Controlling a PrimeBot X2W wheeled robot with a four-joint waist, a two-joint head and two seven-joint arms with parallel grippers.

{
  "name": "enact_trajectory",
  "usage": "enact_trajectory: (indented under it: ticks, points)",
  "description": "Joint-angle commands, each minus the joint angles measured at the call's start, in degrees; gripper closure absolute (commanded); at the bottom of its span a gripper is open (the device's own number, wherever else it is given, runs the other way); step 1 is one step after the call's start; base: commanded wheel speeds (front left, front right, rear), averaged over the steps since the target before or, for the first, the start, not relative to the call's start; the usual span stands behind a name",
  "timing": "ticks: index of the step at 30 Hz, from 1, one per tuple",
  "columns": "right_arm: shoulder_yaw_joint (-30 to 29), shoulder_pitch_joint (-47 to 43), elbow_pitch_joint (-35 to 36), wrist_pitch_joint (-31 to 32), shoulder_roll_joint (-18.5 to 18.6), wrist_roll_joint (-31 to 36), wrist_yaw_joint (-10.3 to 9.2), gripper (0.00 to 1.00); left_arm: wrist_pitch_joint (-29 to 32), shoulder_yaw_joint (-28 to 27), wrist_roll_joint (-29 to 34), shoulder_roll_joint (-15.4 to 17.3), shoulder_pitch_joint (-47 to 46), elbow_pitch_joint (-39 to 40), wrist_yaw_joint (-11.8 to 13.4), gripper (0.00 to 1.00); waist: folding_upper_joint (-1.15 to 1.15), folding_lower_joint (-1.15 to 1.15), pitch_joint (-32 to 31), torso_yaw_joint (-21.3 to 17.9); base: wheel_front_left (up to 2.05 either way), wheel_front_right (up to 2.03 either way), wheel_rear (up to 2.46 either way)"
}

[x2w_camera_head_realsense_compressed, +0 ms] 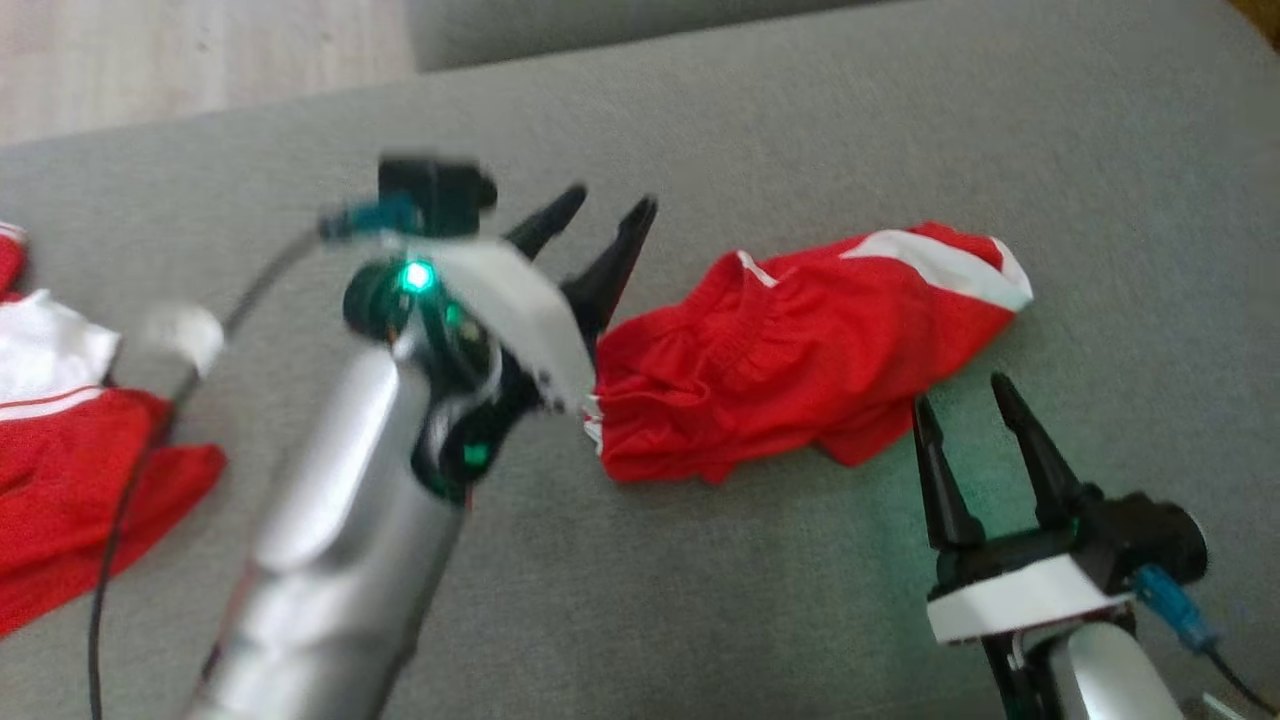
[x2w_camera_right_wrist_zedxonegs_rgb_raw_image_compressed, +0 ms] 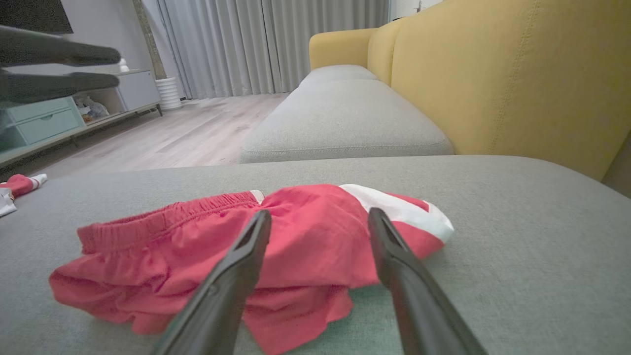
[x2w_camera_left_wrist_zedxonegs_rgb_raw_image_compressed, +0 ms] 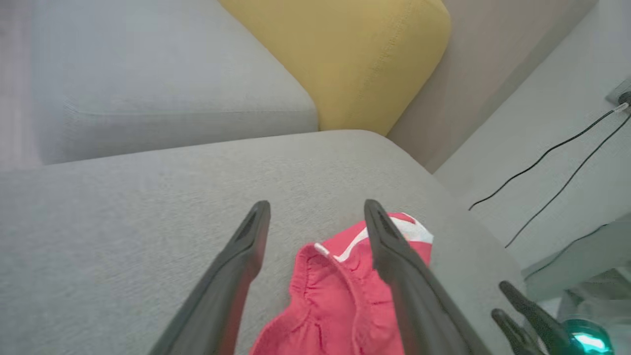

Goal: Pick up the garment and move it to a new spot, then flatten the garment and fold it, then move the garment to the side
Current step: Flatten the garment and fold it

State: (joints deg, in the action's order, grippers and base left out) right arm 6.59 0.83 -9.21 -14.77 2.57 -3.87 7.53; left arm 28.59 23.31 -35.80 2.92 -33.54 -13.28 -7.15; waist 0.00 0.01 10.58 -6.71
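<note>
— On the grey fabric sofa cushion [x2w_camera_head_realsense_compressed: 800, 600], where did the crumpled red shorts with white trim [x2w_camera_head_realsense_compressed: 800, 350] lie?
— Mid-cushion, between both pincers: left gripper [x2w_camera_head_realsense_compressed: 610, 202] raised beside the waistband end, right gripper [x2w_camera_head_realsense_compressed: 960, 393] near the lower edge, each with fingers spread wide, holding nothing.
— What did the right wrist view add?
— A yellow upholstered backrest [x2w_camera_right_wrist_zedxonegs_rgb_raw_image_compressed: 517, 74]; the head view added a second red-and-white garment [x2w_camera_head_realsense_compressed: 60, 450] at far left.

Soft, even light, faint shadows. Motion blur smears the black two-fingered left claw [x2w_camera_head_realsense_compressed: 610, 200]; wrist views bow at edges.
</note>
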Motion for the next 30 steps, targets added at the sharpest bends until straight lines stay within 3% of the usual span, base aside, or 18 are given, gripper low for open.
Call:
enact_trajectory:
  ticks: [1,6,13,18,22,30]
  points:
    - [1.33,2.44,2.01,-0.23,0.31,-0.52,-0.04,0.00,1.96,-2.00,-2.19,0.59,-4.61,1.03,-0.31,0.00,0.00,-0.01,2.95,-2.68,0.00,0.00,0.00]
    - [0.84,4.41,2.90,-0.23,0.31,-2.04,-0.04,0.00,11.34,-1.99,-10.57,0.16,-11.72,-4.43,1.07,0.00,0.00,-0.01,6.56,-5.38,0.00,0.00,0.00]
    - [2.73,6.10,4.23,-0.23,0.31,-2.77,-0.04,0.00,17.35,-1.89,-14.00,0.06,-18.72,-11.55,2.96,0.00,0.00,-0.01,9.12,-8.64,0.00,0.00,0.00]
    - [2.82,6.49,4.73,-0.23,0.31,-3.54,-0.04,0.00,20.02,0.06,-13.81,0.60,-19.66,-14.78,2.73,0.00,0.00,-0.01,10.13,-10.77,0.00,0.00,0.00]
    - [2.56,5.90,4.83,-0.23,0.31,-3.78,-0.04,0.00,21.97,1.59,-12.35,3.17,-18.82,-15.50,2.52,0.00,0.00,-0.01,9.95,-12.00,0.00,0.00,0.00]
    - [2.47,5.23,4.57,-0.23,0.31,-3.91,-0.04,0.00,24.90,2.78,-11.82,5.54,-16.99,-14.10,3.22,0.00,0.00,-0.01,9.80,-12.23,0.00,0.00,0.00]
